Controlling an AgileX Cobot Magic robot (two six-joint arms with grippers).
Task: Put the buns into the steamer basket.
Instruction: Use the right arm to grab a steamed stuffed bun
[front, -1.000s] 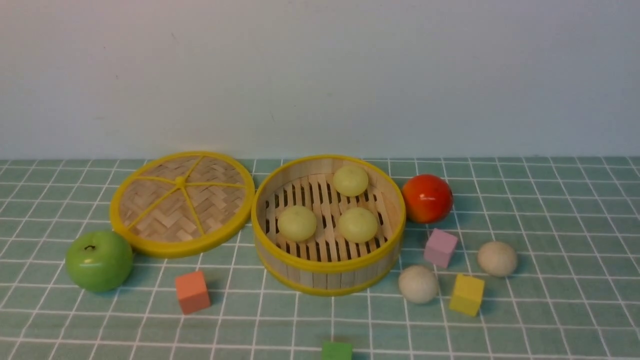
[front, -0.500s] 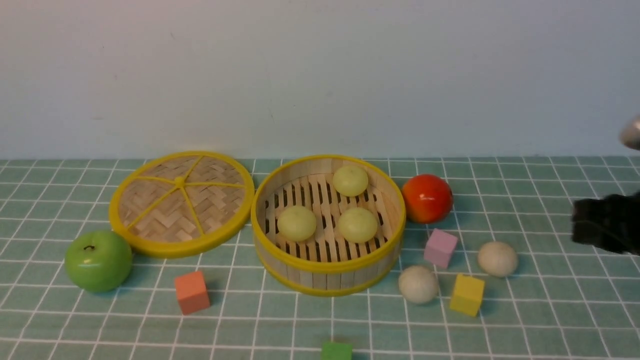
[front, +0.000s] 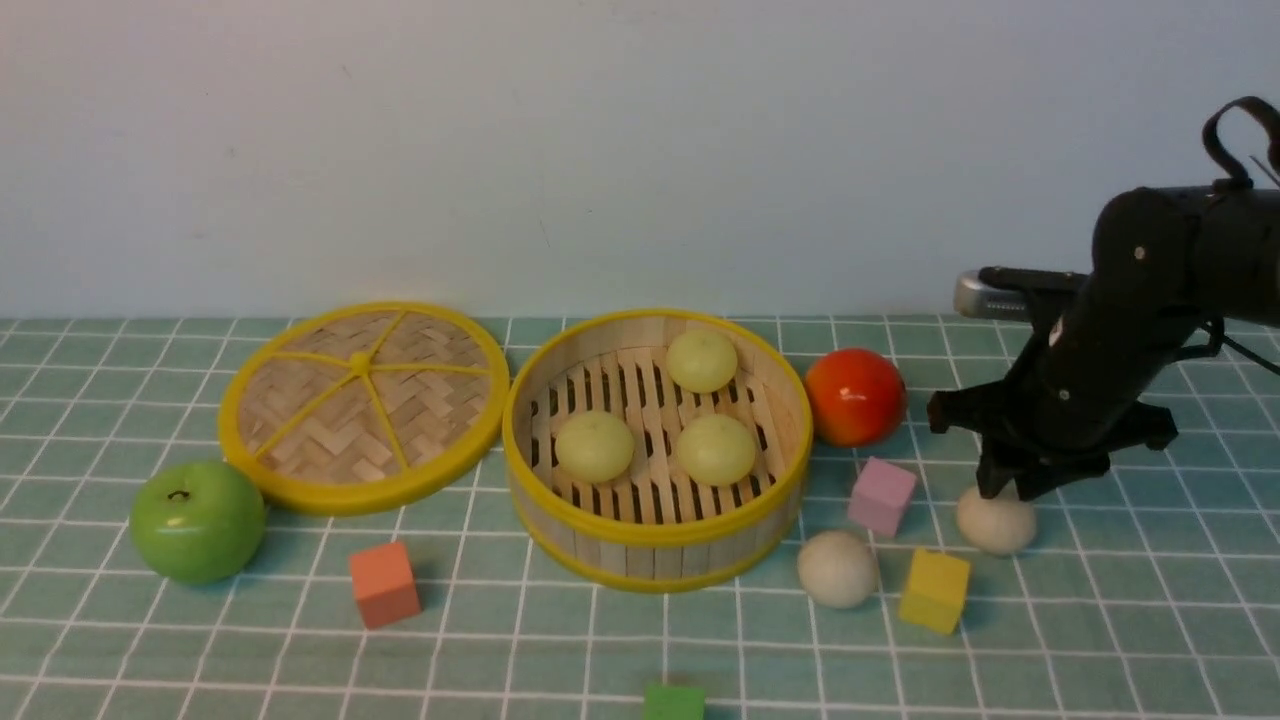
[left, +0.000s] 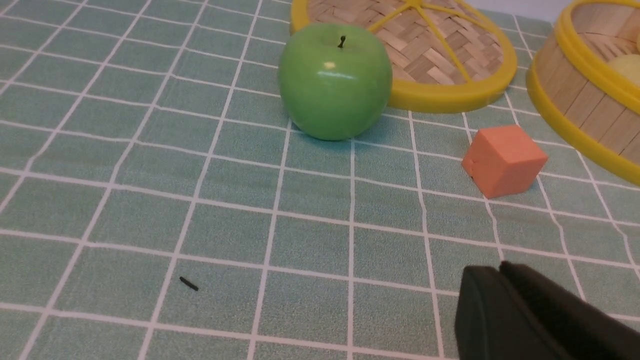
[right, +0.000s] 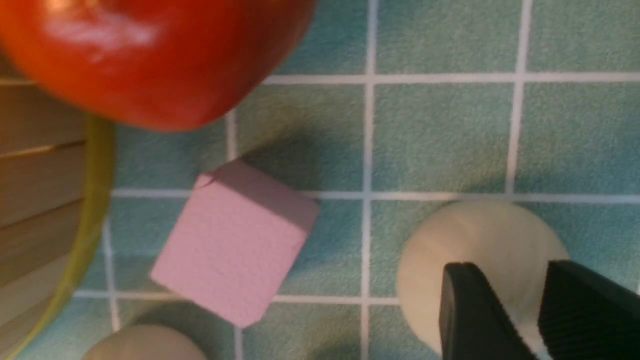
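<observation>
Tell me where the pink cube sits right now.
In the front view, the pink cube sits on the robot's right, just right of the steamer basket, between the red-orange ball and the nearer off-white bun.

Three yellow-green buns (front: 703, 361), two off-white buns (front: 837, 568), a glossy green apple (front: 197, 521), a green-and-white checked cloth (front: 1100, 620).

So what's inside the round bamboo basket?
Three pale yellow-green dome-shaped buns sit on the slatted floor of the round bamboo steamer basket: one at the back, two nearer the front. The near wall hides a strip of floor just behind it.
</observation>
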